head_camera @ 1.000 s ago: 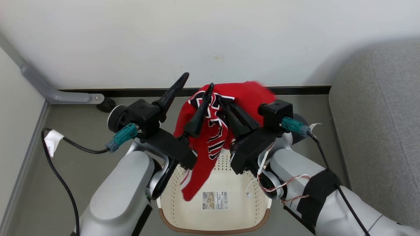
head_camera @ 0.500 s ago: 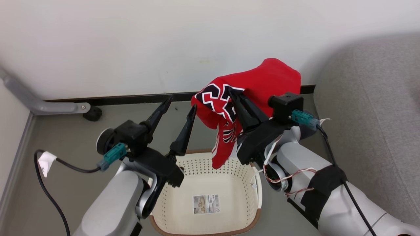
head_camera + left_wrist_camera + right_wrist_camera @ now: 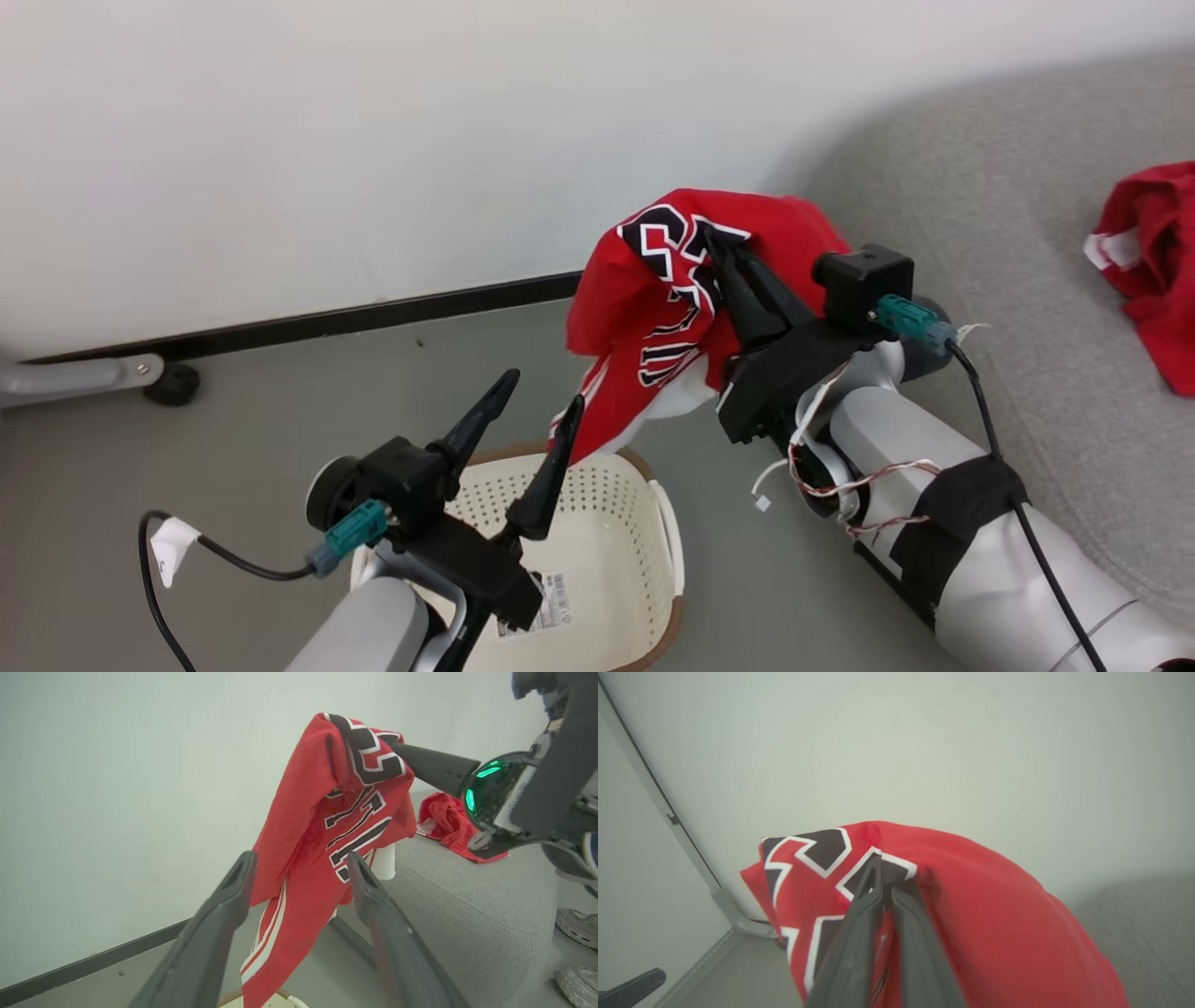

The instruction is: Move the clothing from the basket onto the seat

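While our right tool (image 3: 717, 235) clamps the jersey (image 3: 635, 289) near the seat (image 3: 1008, 233), our left tool (image 3: 545, 387) stands wide over the basket (image 3: 616, 504).

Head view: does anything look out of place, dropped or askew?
Nothing stands out. The numbered jersey hangs from the shut right pincer, a second jersey lies crumpled on the seat, and the basket stands upright.

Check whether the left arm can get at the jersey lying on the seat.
Probably not: the left end effector sits open by the basket, with the right end effector and its held jersey between.
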Robot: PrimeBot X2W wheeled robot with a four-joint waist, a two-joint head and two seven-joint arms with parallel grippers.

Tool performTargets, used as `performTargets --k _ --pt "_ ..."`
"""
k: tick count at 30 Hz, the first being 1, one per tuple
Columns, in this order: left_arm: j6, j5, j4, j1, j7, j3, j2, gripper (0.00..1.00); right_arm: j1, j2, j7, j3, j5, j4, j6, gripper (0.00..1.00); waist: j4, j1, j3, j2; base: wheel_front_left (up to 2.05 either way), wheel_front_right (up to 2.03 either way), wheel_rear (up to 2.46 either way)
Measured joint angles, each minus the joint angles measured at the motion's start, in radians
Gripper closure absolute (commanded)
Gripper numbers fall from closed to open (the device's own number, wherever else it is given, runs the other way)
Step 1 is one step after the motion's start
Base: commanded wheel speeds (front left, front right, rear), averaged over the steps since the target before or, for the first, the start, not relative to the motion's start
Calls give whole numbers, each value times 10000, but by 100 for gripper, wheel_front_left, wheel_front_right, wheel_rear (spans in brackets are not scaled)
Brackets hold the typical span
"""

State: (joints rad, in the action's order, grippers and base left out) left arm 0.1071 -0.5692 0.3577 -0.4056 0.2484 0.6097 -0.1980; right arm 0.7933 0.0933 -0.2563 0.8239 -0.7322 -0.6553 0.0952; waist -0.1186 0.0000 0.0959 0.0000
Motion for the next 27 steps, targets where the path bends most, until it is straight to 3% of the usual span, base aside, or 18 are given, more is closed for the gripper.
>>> performTargets --k 19,27 --pt "84 2 -706 1097 10 403 495 0 -58 717 0 -587 932 355 -328 100 -2220 0 -415 0 0 0 0" --pt "86 92 -961 1312 12 431 562 0 9 1526 0 -884 1407 763 -422 100 -3103 0 -444 0 0 0 0"
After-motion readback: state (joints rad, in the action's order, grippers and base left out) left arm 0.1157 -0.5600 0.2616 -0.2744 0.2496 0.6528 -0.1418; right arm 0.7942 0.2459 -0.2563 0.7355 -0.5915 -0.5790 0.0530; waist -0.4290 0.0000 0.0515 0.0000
